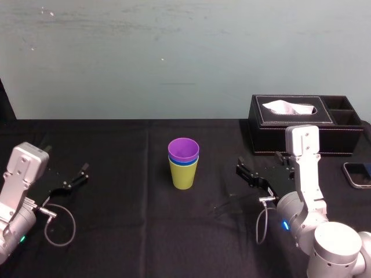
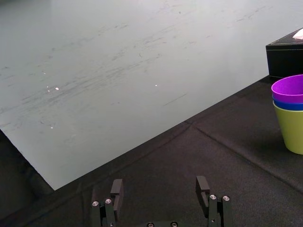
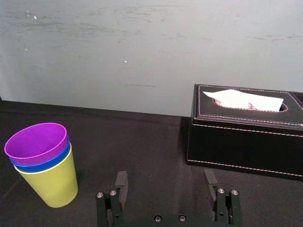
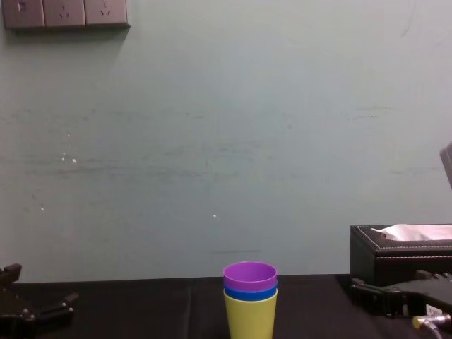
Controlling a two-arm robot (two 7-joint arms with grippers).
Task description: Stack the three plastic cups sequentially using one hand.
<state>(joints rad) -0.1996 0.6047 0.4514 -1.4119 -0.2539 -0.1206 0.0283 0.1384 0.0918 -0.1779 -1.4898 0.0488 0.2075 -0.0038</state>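
Nesting leaves just a rim band of the blue cup (image 3: 42, 164) visible.

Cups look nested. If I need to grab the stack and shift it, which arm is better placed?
Right, probably. The right gripper is open, nearer the cup stack, though its fingers point past it. The left gripper is open too but lies farther off.
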